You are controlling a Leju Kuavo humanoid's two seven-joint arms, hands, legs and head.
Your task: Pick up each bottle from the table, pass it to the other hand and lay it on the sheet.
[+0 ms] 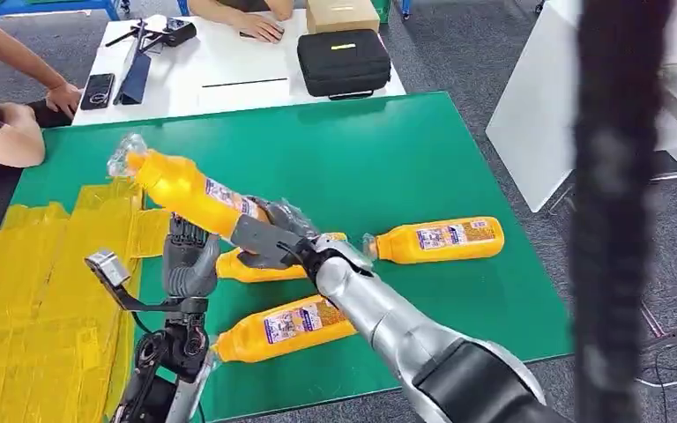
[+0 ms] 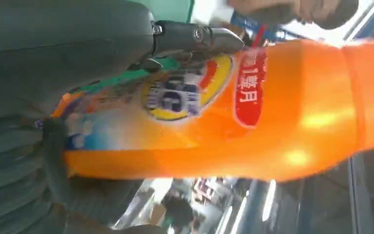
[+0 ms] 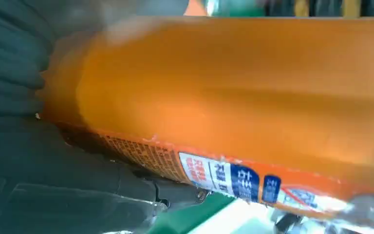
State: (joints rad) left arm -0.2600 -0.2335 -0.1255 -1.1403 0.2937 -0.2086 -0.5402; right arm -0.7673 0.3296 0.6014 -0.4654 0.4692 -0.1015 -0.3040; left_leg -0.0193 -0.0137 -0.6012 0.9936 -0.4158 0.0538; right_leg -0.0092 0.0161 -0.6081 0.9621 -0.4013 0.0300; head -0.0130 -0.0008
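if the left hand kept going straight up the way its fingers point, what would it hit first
The raised bottle. The left hand points upward right beneath it, while the right hand grips the bottle's lower end. Depth is unclear, so the left hand may already be touching it; its wrist view shows the bottle very close.

- Green mat [image 1: 361, 150] lies on the table, the yellow sheet [image 1: 44, 300] along its left.
- Three bottles [image 1: 436, 240] lie on the mat, right of the sheet.
- Black case [image 1: 344, 62] sits behind the mat.

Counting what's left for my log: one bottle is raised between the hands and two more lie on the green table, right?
Not quite: three orange bottles lie on the green table, not two, as the head view shows. One bottle is indeed raised between the left hand and right hand.
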